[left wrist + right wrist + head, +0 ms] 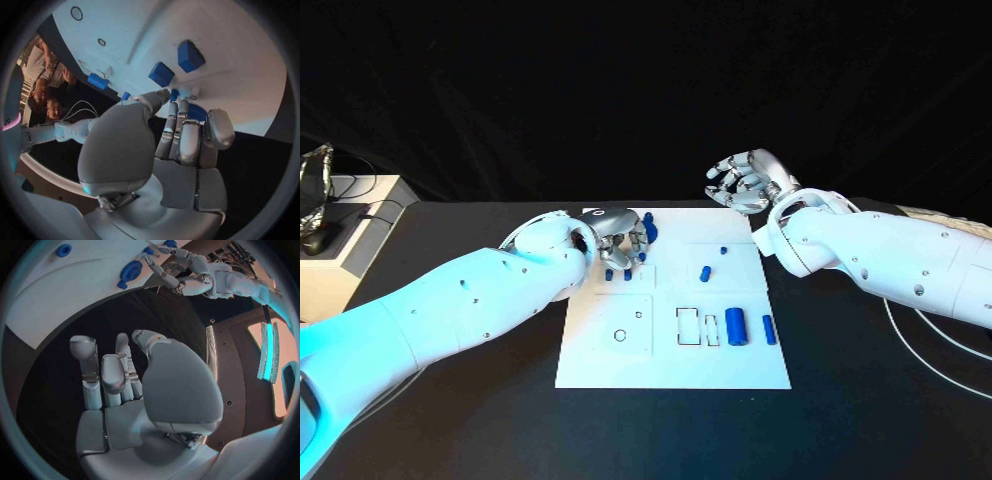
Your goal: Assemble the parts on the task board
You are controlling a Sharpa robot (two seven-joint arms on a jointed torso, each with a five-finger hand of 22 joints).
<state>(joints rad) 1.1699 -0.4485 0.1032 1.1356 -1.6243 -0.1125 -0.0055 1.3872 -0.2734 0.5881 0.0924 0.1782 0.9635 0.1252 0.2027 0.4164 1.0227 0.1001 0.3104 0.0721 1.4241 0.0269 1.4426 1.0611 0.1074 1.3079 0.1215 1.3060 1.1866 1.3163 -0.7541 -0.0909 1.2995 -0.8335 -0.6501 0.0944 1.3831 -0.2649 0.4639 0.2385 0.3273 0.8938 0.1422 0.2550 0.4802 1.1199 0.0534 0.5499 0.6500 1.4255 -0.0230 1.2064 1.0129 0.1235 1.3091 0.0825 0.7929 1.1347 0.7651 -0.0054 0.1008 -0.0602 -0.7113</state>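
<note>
Left hand [620, 232]: over task board's [672, 360] far-left corner, fingers closed on a blue part [196, 113].
Right hand [749, 182]: off the board, fingers loosely apart, holding nothing.
Risk: part tilting, jamming at its slot.

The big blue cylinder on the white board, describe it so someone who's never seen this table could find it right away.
Start at the white task board in the middle of the black table and go to its right side, near the front. The big blue cylinder lies there beside a thinner blue piece; it is the thickest blue part on that side.
</note>
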